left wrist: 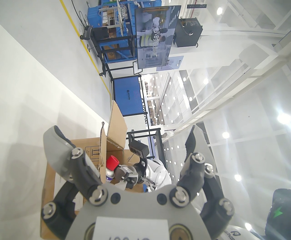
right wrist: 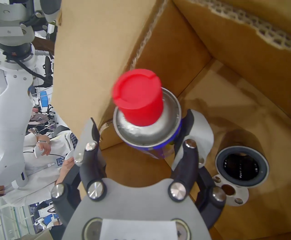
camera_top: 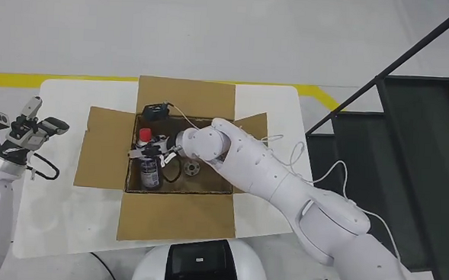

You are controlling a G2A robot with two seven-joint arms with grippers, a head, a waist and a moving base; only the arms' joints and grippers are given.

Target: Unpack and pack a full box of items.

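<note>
Right claw: the right claw (right wrist: 142, 120) is down inside the box, its fingers parted on either side of a spray can. One finger sits close against the can's blue side. On the other side a strip of cardboard shows between finger and can, so from here it does not look clamped.
Spray can: the spray can (right wrist: 149, 138) is tilted well over, red cap (right wrist: 138, 97) toward the far side, in the left part of the box just beside its left wall. From the left wrist camera the cap pokes above the box edge.
Box: the box (camera_top: 179, 214) is brown cardboard and sits in the middle of the table with all four flaps folded outward.
Metal flange: a round metal flange (right wrist: 242, 167) with a dark rubber ring lies flat on the box floor, near the can on its right and not touching it.
Black device: the small black device (camera_top: 157, 110) over the far edge of the box is the right arm's wrist camera, and a white cable (camera_top: 181, 116) runs off it.
Left claw: the left claw (left wrist: 124, 136) hangs past the table's left edge, well apart from the box, fingers spread wide with nothing between them.
Table: the table (camera_top: 61, 208) is white with rounded corners.
Room: a yellow line (camera_top: 60, 79) runs along the floor beyond the table, and a black staircase (camera_top: 407, 149) stands off to the right.
</note>
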